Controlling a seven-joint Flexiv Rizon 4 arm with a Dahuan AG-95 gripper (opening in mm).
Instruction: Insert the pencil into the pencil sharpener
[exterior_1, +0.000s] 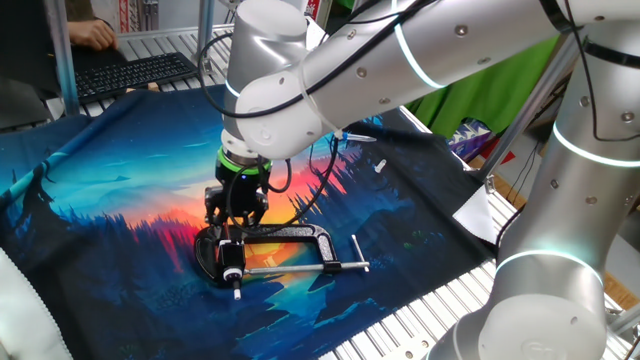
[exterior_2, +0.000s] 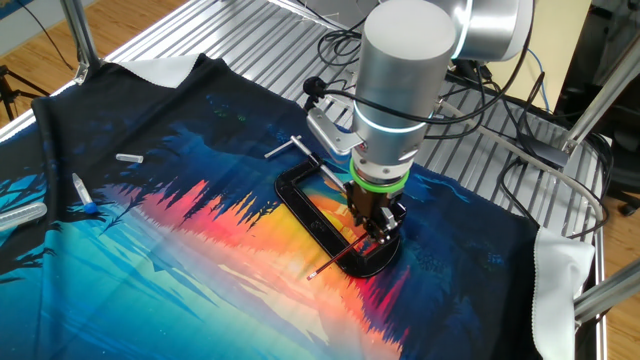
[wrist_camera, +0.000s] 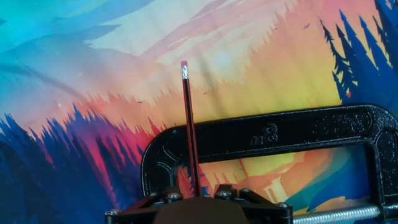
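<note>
My pincer (exterior_2: 378, 228) hangs low over the C-clamp (exterior_1: 290, 248) that lies flat on the printed cloth (exterior_2: 150, 250) spread across the worktop (exterior_2: 230, 40). From the other fixed view my pincer sits above the clamp's curved end, at about 4 o'clock of its frame. My fingers are clamped on the pencil (wrist_camera: 190, 134): in the hand view it rises from between them straight toward 12 o'clock, crossing over the black bar of the clamp, with its metal band and red eraser tip out over the orange part of the cloth. In the other fixed view the same pencil slants away from my pincer toward 8 o'clock, low and close to the cloth, its far tip past the clamp's outer edge.

In one fixed view a small black block with a white round spot, the pencil sharpener (exterior_1: 232, 257), sits directly under my pincer at the clamp's curved end; whether the pencil's point has met it I cannot tell, as my fingers cover that place. The clamp's silver screw rod (exterior_1: 300, 268) runs toward 3 o'clock from there, ending in a cross handle (exterior_1: 359, 251).

Away at 9 o'clock in the other fixed view, a pen (exterior_2: 82, 195) lies on the cloth, well apart from the clamp.
</note>
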